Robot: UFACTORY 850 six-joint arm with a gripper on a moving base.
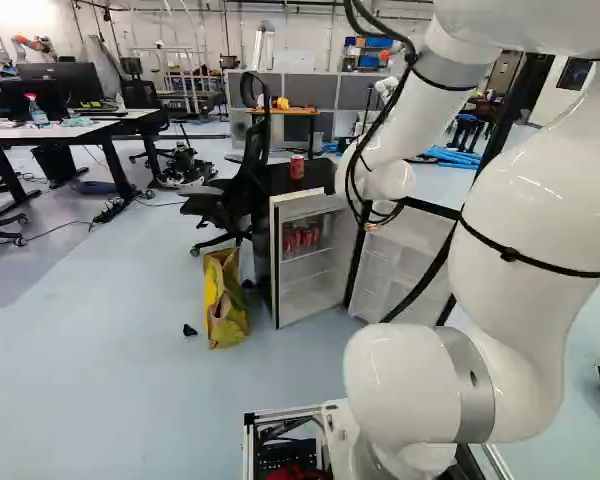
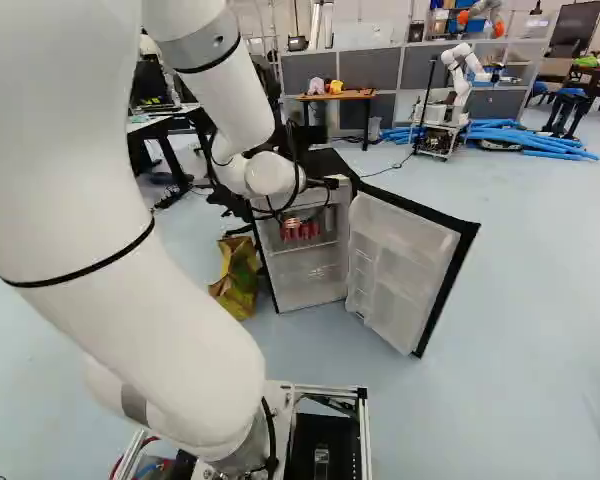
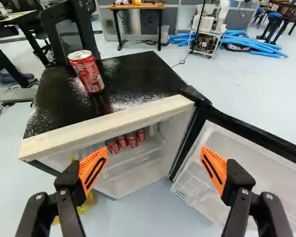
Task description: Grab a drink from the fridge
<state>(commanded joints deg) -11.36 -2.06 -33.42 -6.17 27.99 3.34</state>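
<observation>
In the right base view my gripper (image 2: 325, 183) is at the front of the small black fridge (image 2: 332, 163). The wrist view shows the gripper (image 3: 154, 158) open and empty, its orange pads wide apart. Between and beyond them, several red cans (image 3: 122, 141) stand in a row on the fridge's upper shelf. Another red can (image 3: 87, 71) stands upright on the fridge's black top (image 3: 133, 74), and it also shows in the left base view. The fridge door (image 2: 405, 262) is swung open; its white inner side lies beyond one finger in the wrist view.
A yellow bag (image 1: 223, 300) stands on the floor beside the fridge, with a black office chair (image 1: 242, 185) behind it. Dark desks (image 1: 90, 128) are at the left. Another robot (image 2: 458, 90) stands far back near blue tubes (image 2: 525, 137).
</observation>
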